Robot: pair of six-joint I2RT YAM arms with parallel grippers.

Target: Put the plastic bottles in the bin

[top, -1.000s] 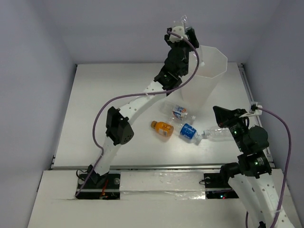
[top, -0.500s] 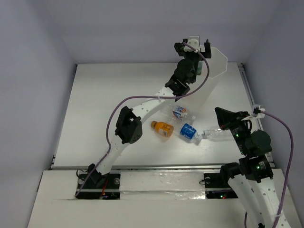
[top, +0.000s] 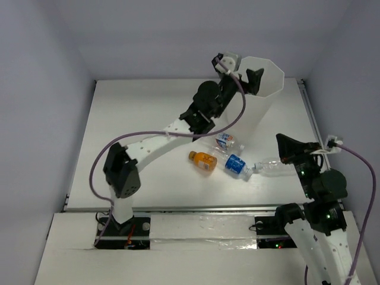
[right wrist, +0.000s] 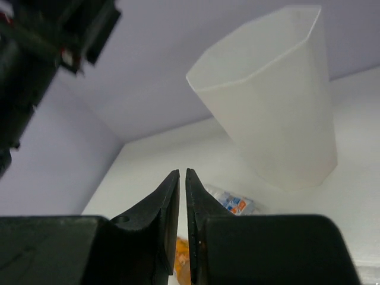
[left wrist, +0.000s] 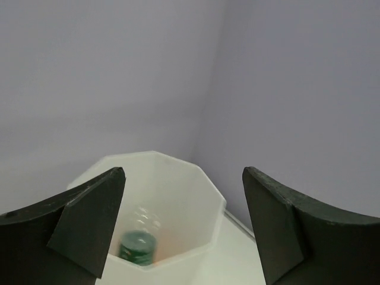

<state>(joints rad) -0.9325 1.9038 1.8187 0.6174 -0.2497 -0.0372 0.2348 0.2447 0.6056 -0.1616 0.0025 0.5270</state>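
Both arms are built alike: white plastic links joined by blocky black joint housings. The white-and-black left arm (top: pixel 155 144) carries a thin purple cable (top: pixel 92 172) from base to wrist, where a small white cap (top: pixel 228 62) sits. The right arm (top: pixel 323 252) has small dark dots along its white link (screws or holes, too small to tell) and its own purple lead (top: pixel 372 178). The left gripper (left wrist: pixel 184 175) has broad matte-black wedge fingers; the right gripper (right wrist: pixel 182 178) has black fingers tapering to thin blades.

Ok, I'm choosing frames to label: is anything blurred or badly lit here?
Left wrist: the bottle inside the bin is blurred, the fingers sharp. Right wrist: the fingers are dark silhouettes. Top external: evenly lit, sharp.
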